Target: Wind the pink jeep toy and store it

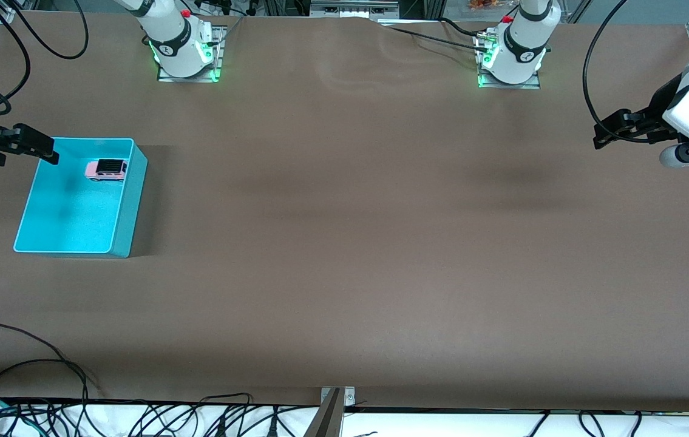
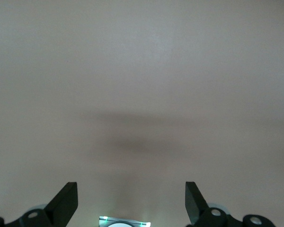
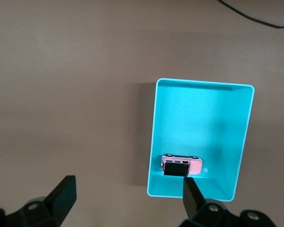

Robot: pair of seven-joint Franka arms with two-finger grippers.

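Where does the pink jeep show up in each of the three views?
Front view: the jeep lies in the turquoise bin, in the corner farthest from the camera, by the wall toward the table's middle.
Left wrist view: not in it, mostly bare table and a bit of a robot base.
Right wrist view: the jeep lies in the bin, just above a claw finger.
Shared landmark: the bin, in the front and right wrist views.

A wide brown surface (image 1: 344, 243) is filling nearly the whole scene, matte and lying flat except for a slight ripple toward the bases' edge. Soft shadows are falling across it in dim bands. Black cables (image 1: 107, 416) are trailing along the white strip (image 1: 441, 425) bordering its nearest edge, where a metal bracket (image 1: 337, 400) is sitting.
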